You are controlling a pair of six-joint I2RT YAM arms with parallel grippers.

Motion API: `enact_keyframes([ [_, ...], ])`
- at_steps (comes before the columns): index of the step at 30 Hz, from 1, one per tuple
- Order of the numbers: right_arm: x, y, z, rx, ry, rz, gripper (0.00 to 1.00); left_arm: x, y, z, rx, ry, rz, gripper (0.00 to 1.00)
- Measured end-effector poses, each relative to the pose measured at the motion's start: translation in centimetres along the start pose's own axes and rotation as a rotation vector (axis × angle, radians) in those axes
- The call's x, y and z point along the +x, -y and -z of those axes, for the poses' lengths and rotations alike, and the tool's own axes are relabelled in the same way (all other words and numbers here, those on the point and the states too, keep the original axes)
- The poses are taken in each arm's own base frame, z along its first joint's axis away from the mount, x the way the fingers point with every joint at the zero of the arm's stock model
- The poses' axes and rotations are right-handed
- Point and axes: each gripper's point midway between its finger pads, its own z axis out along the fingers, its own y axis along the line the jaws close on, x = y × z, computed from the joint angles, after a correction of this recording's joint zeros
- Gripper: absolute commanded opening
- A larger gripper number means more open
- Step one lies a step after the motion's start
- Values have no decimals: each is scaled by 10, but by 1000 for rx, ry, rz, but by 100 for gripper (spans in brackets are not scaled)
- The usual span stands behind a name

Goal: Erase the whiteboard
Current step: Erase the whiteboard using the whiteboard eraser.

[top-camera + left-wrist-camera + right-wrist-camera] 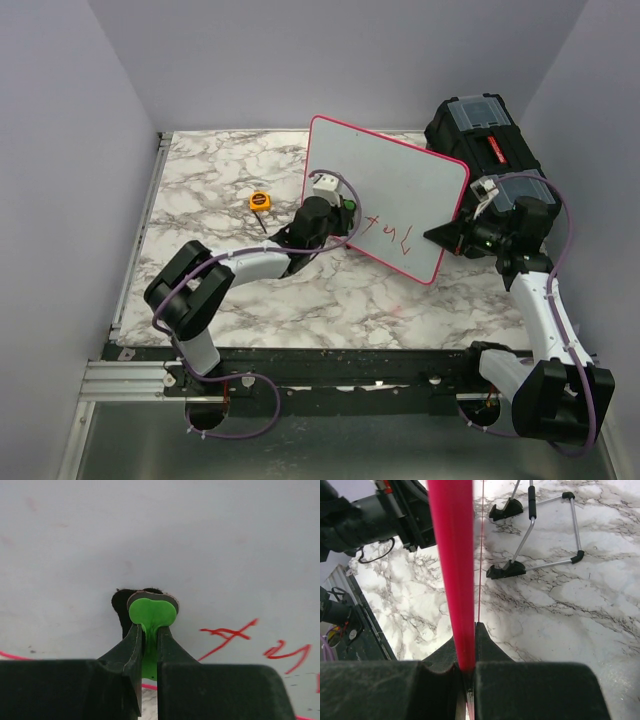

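Marble desk [200, 180] first, and at the left a small yellow tape measure [261, 200] lies well apart from the action. Next, the left jaws are pinched tight on a green eraser [152, 612], its pad pressed against the whiteboard [400, 180], which is propped up mid-desk. The red lettering [392, 235] sits just right of the eraser, not yet wiped. The risk: press too hard and the board slides or tips, or the thin eraser twists loose. Further right, the right jaws are clamped on the board's pink rim [451, 555], bracing it, and a slip there frees the board. A black toolbox [478, 130] crowds the far right.
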Motion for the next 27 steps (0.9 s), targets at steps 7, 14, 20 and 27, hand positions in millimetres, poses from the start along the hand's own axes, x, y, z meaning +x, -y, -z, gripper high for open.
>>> enact_keyframes([
  [7, 0, 2, 0, 10, 2, -1, 0, -11, 70, 3, 117, 40, -20, 0],
  [14, 0, 2, 0, 13, 1, -1, 0, -8, 79, 4, 119, 47, -52, 0],
  [20, 0, 3, 0, 14, 1, -2, 0, -1, 66, 4, 104, 51, -50, 0],
  [27, 0, 3, 0, 16, 1, -1, 0, 16, 52, 6, 79, 16, -54, 0],
])
